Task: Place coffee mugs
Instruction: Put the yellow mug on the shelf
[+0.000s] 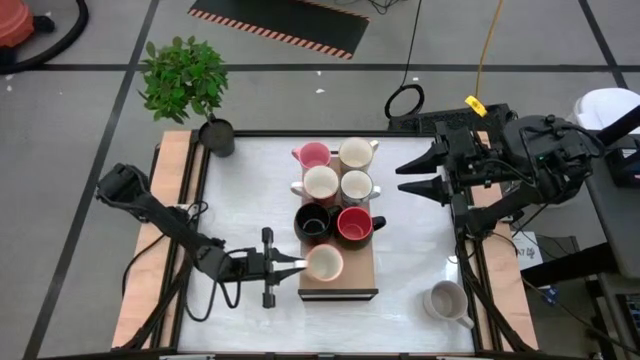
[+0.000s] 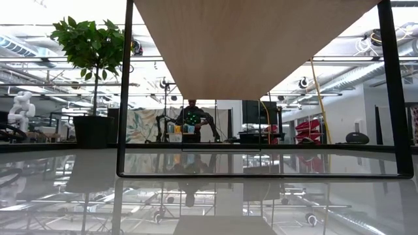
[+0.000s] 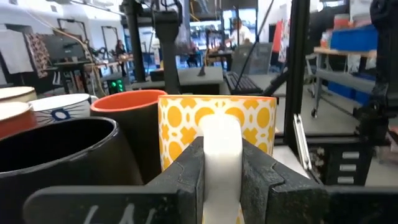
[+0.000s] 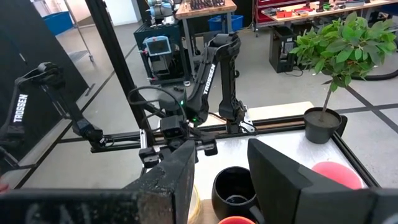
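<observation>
High view: the left gripper (image 1: 296,265) has its fingers clamped on the handle of a cream mug (image 1: 324,263), the one with the yellow pattern in the left wrist view. That mug sits at the 7 o'clock corner of the wooden tray (image 1: 350,283), touching the black mug (image 1: 312,222). Red mug (image 1: 354,225) is at 3 o'clock of the black one, with the pink mug (image 1: 313,155) and three more cream ones packed in toward 12.

I'd say this is the set-down. To do it well, get the base flat on the tray before letting go, then pull the fingers straight back toward 9 so the handle doesn't get dragged round.

In the way: the black mug is tight against it, so any twist bumps the row. The right gripper (image 1: 422,173) hangs at 3 o'clock of the cluster, fingers apart and holding nothing. A grey mug (image 1: 444,300) waits on the counter (image 1: 250,190) at 5 o'clock, and the plant pot (image 1: 216,137) is at 11.
</observation>
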